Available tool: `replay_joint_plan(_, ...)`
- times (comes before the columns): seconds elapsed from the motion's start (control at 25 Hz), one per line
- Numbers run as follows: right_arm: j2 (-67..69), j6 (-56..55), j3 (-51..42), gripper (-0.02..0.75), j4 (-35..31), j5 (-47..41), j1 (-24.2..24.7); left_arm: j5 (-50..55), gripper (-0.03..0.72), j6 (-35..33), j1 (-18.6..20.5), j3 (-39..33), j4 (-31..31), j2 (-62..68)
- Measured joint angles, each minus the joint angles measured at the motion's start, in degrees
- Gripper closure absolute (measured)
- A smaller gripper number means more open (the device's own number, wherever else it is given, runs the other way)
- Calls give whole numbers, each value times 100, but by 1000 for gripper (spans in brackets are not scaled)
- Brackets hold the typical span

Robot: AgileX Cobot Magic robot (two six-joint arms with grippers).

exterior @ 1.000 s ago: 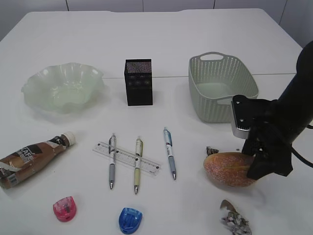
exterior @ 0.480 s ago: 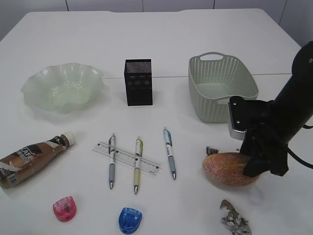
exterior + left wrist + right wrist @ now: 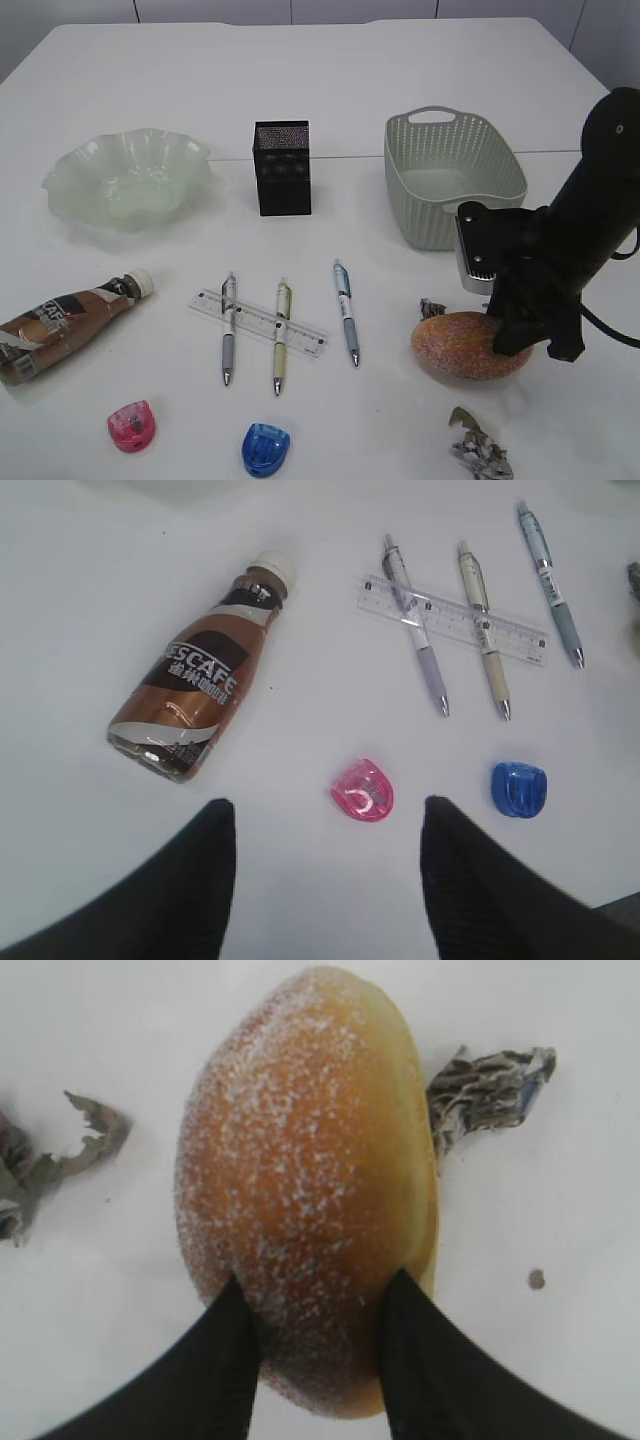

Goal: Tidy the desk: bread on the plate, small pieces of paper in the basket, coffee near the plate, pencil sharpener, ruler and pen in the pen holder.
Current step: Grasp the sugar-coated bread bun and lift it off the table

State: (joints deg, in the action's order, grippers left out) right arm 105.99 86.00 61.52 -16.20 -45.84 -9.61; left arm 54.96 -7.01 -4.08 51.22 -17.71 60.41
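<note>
My right gripper [image 3: 505, 335] is shut on the near end of the sugared bread roll [image 3: 455, 345], low over the table at the right; the right wrist view shows both fingers pinching the roll [image 3: 300, 1180]. The green glass plate [image 3: 75, 165] sits at the far left. My left gripper [image 3: 325, 803] is open and empty above the table, just short of a pink sharpener [image 3: 362, 790]. The coffee bottle [image 3: 205, 675] lies on its side. Three pens [image 3: 281, 335] and a clear ruler [image 3: 258, 322] lie in the middle. The black pen holder [image 3: 283, 168] stands behind them.
A green basket [image 3: 420, 225] stands behind the right arm. Paper scraps lie by the roll [image 3: 432, 308] and at the front right [image 3: 480, 450]. A blue sharpener [image 3: 266, 448] and the pink one [image 3: 132, 425] lie near the front edge.
My right gripper has closed on the bread roll. Everything else has stayed put.
</note>
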Motion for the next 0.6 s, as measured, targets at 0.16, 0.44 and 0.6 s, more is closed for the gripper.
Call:
replay_joint_plan(0.16, -28, -13, 0, 474, 0, 10, -3, 0, 255, -14, 0, 0, 0, 0)
replay_joint_plan(0.44, -327, -26, -11, 478, -29, -67, -48, 53, 255, -13, 0, 0, 0, 0)
replay_joint_plan(0.6, -613, -26, -11, 479, -29, -177, -48, 53, 255, -13, 0, 0, 0, 0)
